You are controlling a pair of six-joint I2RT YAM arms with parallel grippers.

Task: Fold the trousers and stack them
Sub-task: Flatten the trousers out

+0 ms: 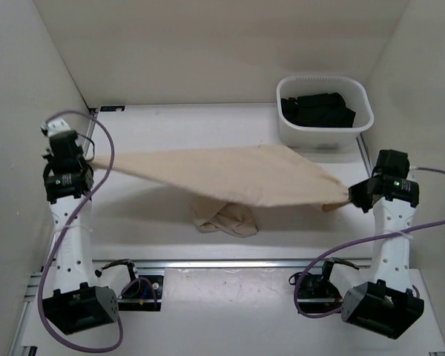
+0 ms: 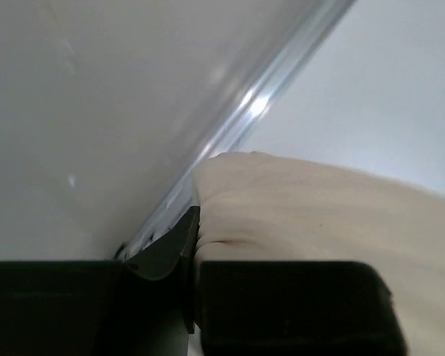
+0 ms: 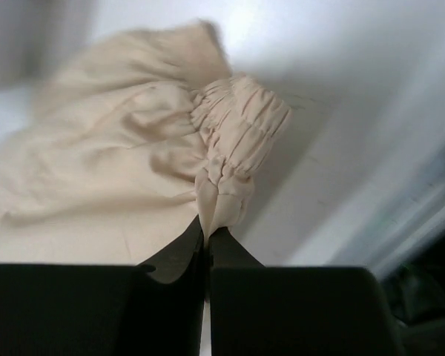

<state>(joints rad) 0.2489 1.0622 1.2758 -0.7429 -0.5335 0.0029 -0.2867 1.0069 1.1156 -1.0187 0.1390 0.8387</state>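
Observation:
The beige trousers point(image 1: 237, 176) hang stretched between both arms above the table, with a loose part point(image 1: 224, 216) drooping onto the table near the front middle. My left gripper point(image 1: 89, 159) is shut on the left end of the cloth point(image 2: 297, 208) close to the left wall. At the right, my right gripper point(image 1: 354, 194) is shut on the gathered waistband point(image 3: 233, 141), which bunches just past its fingertips point(image 3: 184, 248).
A white tub point(image 1: 325, 111) with black garments point(image 1: 317, 108) stands at the back right. White walls close in on the left, right and back. A metal rail point(image 1: 230, 262) runs along the table's near edge.

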